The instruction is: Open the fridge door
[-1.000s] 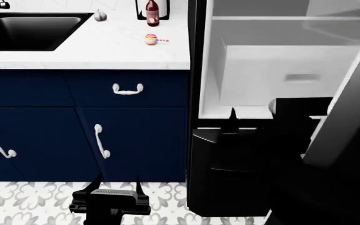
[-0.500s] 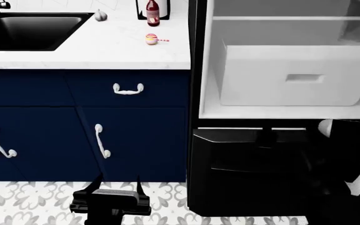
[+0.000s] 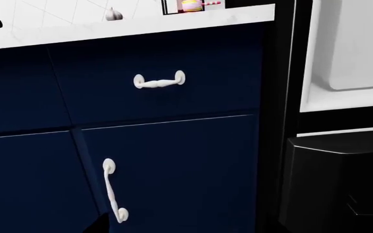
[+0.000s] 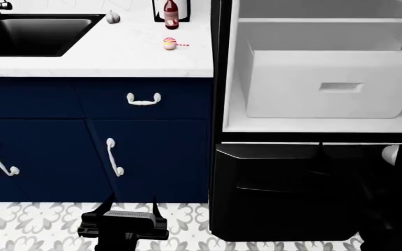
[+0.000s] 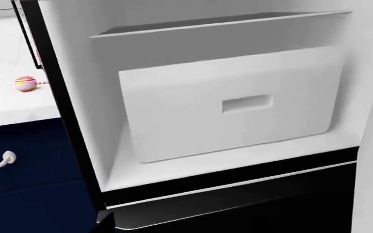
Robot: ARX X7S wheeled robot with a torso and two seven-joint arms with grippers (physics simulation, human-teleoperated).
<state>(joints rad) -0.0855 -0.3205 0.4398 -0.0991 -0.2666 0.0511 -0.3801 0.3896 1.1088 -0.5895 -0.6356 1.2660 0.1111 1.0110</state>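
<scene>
The fridge's upper compartment point(image 4: 313, 125) stands open, with a white bin point(image 4: 326, 83) under a shelf point(image 4: 313, 21). The fridge door is out of the head view, past the right edge. My right arm point(image 4: 393, 157) is low at the right, dark against the black lower drawer point(image 4: 285, 188). Only a thin tip of my right gripper point(image 4: 320, 150) rises at the drawer's top edge, and one fingertip point(image 5: 106, 221) shows in the right wrist view. My left gripper point(image 4: 131, 201) hangs open and holds nothing, low in front of the navy cabinet point(image 4: 152, 157).
Navy cabinets with white handles point(image 4: 143, 99) point(image 3: 159, 82) fill the left. The white counter point(image 4: 117, 57) carries a black sink point(image 4: 33, 34), a red bottle point(image 4: 170, 14), a small striped candy point(image 4: 169, 44) and a garlic bulb point(image 4: 112, 18). Patterned floor tiles point(image 4: 33, 225) lie below.
The black door panel swung off to the right and left the head view, uncovering the whole compartment. My right arm slid rightward along the fridge front. The left arm stayed put.
</scene>
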